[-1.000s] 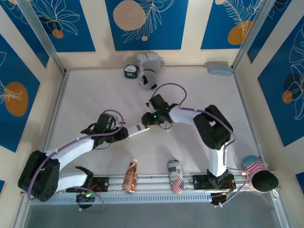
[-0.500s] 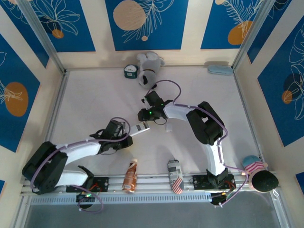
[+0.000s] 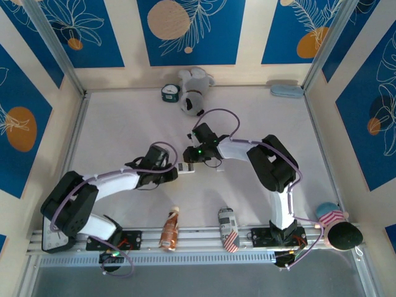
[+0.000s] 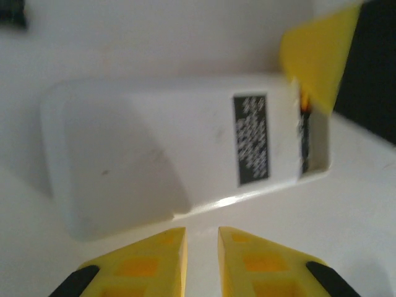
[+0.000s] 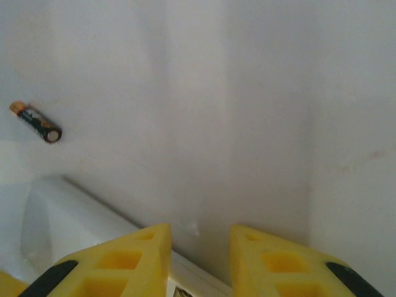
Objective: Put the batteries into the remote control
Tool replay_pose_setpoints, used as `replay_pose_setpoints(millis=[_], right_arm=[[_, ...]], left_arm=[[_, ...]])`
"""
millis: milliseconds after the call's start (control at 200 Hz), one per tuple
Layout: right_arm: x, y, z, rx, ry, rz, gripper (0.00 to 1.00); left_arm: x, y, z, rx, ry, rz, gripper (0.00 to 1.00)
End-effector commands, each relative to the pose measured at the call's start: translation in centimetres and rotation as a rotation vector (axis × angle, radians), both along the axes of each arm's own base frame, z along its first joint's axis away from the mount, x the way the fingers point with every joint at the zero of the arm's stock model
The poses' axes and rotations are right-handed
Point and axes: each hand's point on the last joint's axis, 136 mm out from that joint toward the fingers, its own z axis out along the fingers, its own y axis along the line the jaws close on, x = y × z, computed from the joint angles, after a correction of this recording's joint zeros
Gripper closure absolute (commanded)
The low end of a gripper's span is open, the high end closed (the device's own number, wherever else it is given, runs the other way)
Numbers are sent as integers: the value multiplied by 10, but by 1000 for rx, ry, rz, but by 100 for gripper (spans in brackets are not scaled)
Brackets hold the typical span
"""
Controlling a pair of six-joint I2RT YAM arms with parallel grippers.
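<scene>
One remote control (image 4: 173,148) (label side up) mid-table; one battery (image 5: 36,122) loose nearby. Left gripper (image 4: 201,247) and right gripper (image 5: 199,247): fingers narrow, empty.

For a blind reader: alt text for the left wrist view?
A white remote lies back up, its open end holding what looks like a battery. The left gripper, slightly open and empty, hovers beside it.
</scene>
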Motion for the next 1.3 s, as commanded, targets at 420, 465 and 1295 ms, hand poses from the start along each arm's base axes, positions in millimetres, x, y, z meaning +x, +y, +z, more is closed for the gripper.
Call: replay_pose_setpoints(millis=[420, 465, 1295], right_arm=[[-48, -2, 8, 53, 59, 21, 68], [-50, -1, 7, 58, 63, 22, 68], [-67, 1, 5, 113, 63, 40, 68]], left_arm=[[31, 7, 14, 103, -74, -14, 76], [25, 15, 16, 121, -66, -1, 75], [31, 5, -10, 109, -8, 11, 81]])
